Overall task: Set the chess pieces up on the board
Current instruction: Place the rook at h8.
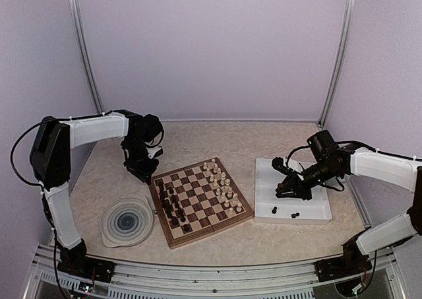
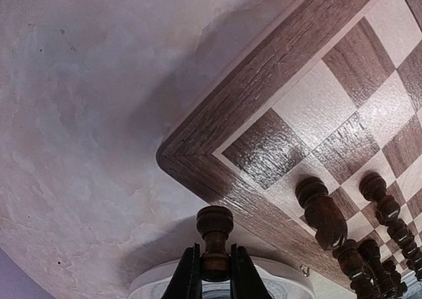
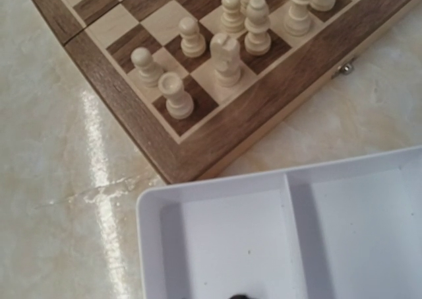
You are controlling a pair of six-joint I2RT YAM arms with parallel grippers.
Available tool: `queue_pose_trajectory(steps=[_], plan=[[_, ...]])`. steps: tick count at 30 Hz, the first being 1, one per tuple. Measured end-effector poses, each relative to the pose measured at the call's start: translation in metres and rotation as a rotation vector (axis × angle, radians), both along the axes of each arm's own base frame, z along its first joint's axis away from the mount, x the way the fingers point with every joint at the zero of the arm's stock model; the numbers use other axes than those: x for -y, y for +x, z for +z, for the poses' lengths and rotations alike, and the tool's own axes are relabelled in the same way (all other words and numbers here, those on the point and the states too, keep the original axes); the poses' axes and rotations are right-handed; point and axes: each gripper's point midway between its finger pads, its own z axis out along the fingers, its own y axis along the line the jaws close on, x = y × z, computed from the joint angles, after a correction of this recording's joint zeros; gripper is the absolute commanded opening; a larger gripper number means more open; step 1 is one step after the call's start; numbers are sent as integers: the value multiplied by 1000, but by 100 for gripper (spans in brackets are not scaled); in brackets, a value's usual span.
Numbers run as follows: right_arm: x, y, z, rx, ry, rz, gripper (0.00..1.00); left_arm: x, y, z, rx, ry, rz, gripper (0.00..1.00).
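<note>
Left wrist view shows what the overhead can't: the left gripper (image 2: 214, 272) is clamped on a dark piece (image 2: 215, 228), probably a rook, just off the board (image 2: 224, 121) corner. From the top, that arm bends down there. The right gripper (image 1: 285, 191) sits low over the white tray (image 1: 264, 201), pinched closed, can't tell on what.

Pale lilac walls (image 1: 211, 48) with metal corner posts (image 1: 84, 48) enclose a marbled beige tabletop (image 1: 198, 137).
</note>
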Motion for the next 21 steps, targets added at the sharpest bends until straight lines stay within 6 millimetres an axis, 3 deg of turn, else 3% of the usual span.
queue_pose_trajectory(steps=[4,21], plan=[[0,0,0,0,0,0,6,0,2,-9,-23,19,0,1],[0,0,-6,-20,-8,1,7,12,15,-15,-28,12,-12,3]])
